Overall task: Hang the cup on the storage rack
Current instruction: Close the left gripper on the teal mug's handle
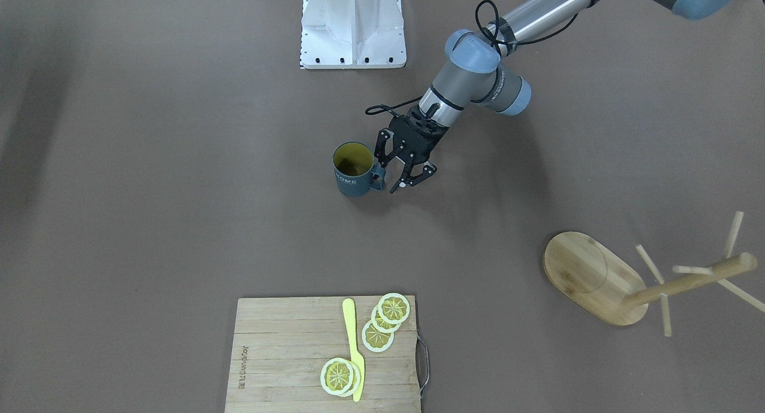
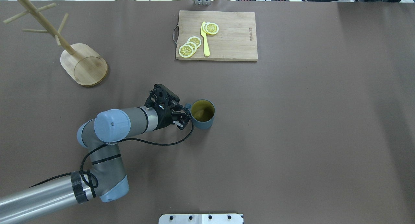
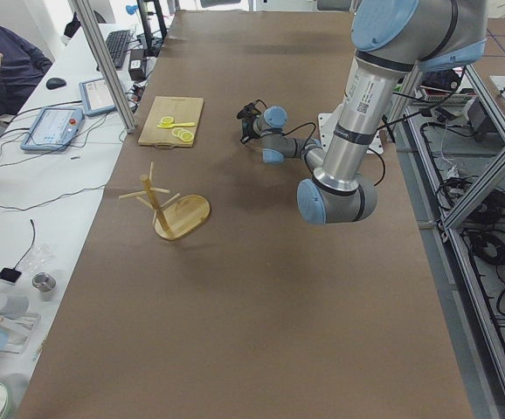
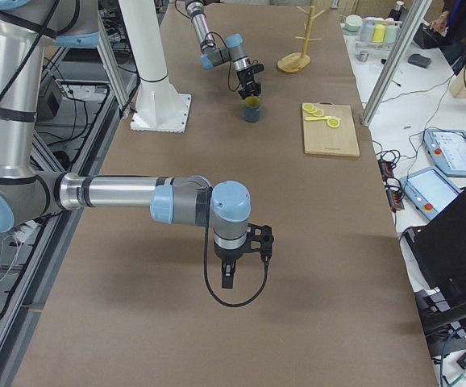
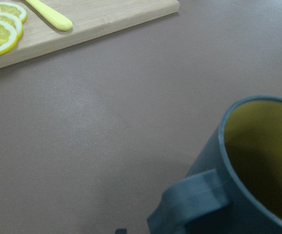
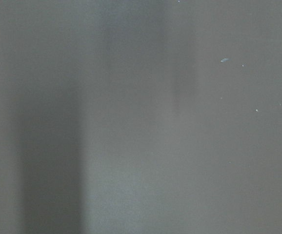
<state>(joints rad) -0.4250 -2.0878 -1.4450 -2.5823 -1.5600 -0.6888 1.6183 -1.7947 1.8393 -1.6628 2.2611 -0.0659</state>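
Overhead view, left to right. The light bamboo mug tree with oval base and thin angled pegs, the storage rack (image 2: pixel 85 65), stands upright at about 10 o'clock from the cup, well apart from it, every peg bare.

Next is the left gripper (image 2: pixel 183 117). Its fingers are spread with nothing pinched, low at the 9 o'clock side of the dark teal-blue cylindrical mug with olive-yellow inside, the cup (image 2: pixel 202 114). The cup stands upright on the brown table (image 2: pixel 291 136). Its loop handle (image 5: pixel 194 200) points toward the gripper, and one finger sits just beside it (we cannot tell whether the loop lies truly between the two).

At 12 o'clock lies a rectangular wooden cutting board (image 2: pixel 227 39) with lemon slices (image 2: pixel 189 47) and a yellow plastic knife (image 2: pixel 205 39), no part of this job.

The right gripper (image 4: pixel 245 254) shows only in the side view, over bare table. We cannot tell if it is spread or closed.

We judge the step in hand to be the grasp. We would centre the handle's outer bar between the fingers before closing, leaving the loop's opening free for a peg. Close slowly, since an off-centre finger would likely swing or tip the cup.
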